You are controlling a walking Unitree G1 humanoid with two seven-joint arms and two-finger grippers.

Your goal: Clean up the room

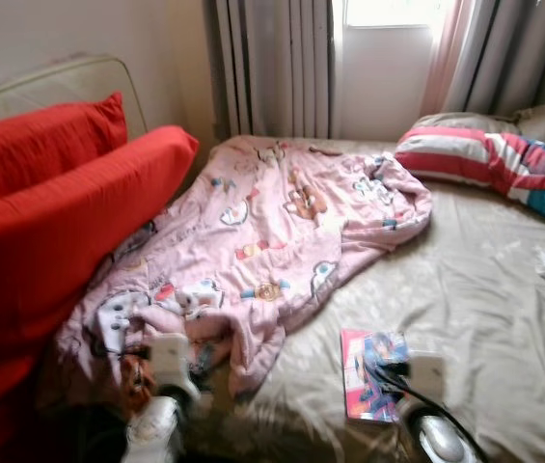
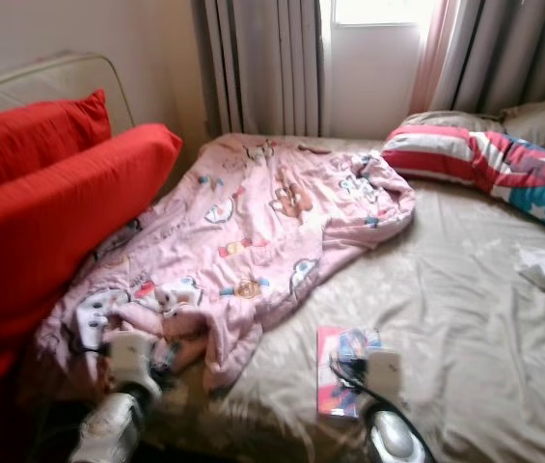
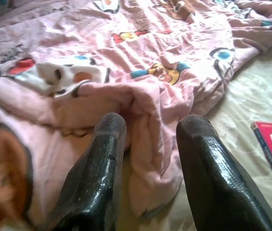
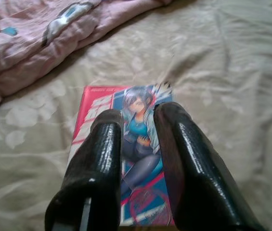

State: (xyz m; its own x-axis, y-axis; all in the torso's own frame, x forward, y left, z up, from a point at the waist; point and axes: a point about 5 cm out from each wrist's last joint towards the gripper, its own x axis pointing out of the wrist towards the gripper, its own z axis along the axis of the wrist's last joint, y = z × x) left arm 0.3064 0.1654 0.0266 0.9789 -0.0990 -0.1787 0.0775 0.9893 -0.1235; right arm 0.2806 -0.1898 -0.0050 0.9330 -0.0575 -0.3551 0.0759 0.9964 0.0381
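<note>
Lying rumpled across the bed (image 1: 484, 289), the pink cartoon-print blanket (image 1: 272, 231) serves as the landmark here: it spreads from the head of the bed down to the near edge, where its corner is bunched in a heap. The left gripper (image 3: 148, 144) hovers just over that bunched corner, its two black fingers (image 3: 102, 168) spread apart with a fold of blanket between them but not pinched. Beside the blanket's near corner, on the bare beige sheet, lies a red-bordered comic book (image 4: 126, 144) flat and face up. The right gripper (image 4: 138, 127) hangs just above its cover, fingers narrowly parted and holding nothing. Two red cushions (image 1: 50, 212) lean against the blanket's left side. A striped star-patterned pillow (image 1: 504, 164) rests beyond the blanket's far right corner, near grey curtains (image 1: 272, 58).
</note>
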